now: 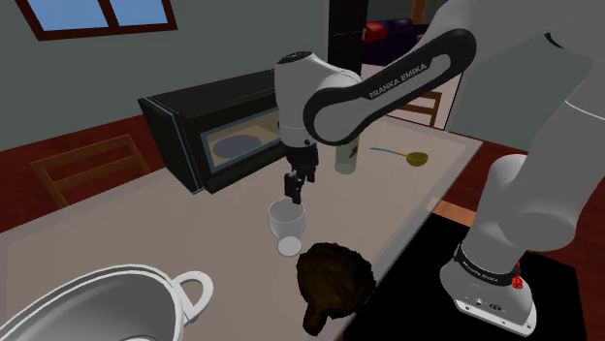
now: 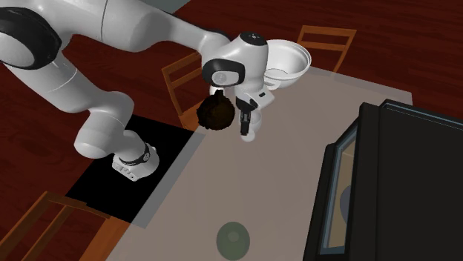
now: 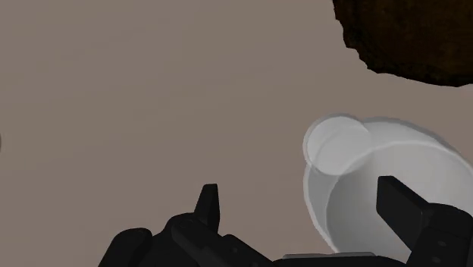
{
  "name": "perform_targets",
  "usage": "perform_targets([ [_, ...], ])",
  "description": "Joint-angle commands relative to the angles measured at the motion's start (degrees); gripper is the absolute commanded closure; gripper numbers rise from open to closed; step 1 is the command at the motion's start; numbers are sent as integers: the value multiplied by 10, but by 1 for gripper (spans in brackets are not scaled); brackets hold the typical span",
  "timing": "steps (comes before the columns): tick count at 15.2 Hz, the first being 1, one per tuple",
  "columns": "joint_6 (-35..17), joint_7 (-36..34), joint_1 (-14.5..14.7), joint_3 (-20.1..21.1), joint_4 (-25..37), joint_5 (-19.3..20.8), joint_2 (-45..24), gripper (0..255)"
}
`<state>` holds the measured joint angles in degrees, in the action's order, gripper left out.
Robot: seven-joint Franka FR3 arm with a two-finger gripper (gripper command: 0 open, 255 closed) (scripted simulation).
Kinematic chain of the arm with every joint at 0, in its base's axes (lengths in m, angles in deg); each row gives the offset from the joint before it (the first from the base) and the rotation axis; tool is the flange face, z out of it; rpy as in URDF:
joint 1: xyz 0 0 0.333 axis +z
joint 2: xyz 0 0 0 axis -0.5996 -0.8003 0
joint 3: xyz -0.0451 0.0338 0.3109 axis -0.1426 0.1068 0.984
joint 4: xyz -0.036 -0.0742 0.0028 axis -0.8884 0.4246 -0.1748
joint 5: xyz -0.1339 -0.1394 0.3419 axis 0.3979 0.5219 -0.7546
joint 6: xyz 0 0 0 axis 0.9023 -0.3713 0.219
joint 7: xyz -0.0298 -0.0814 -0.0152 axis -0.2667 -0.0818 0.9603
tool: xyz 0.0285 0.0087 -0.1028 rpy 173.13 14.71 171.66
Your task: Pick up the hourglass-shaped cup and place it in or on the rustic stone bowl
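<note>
Cup (image 1: 286, 225) is sitting lower right in frame under the gripper (image 1: 292, 196), whose fingers are standing spread and empty; probably needing centring bowl-ward (image 1: 334, 276) before closing.

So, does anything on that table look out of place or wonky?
The dark, lumpy bowl sits right at the edge of the table. The white cup beside it looks upright, though that is hard to tell.
</note>
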<state>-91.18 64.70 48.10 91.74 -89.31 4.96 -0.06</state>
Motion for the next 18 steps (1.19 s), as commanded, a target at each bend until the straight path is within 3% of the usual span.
perform_targets([
  [1, -21, -12, 5, 11, 30, 10, -43, 0],
  [9, -80, -20, 4, 12, 0, 20, -73, 0],
  [17, -80, -20, 4, 12, 1, 20, -73, 0],
  [18, -80, -20, 4, 12, 1, 20, -73, 255],
])
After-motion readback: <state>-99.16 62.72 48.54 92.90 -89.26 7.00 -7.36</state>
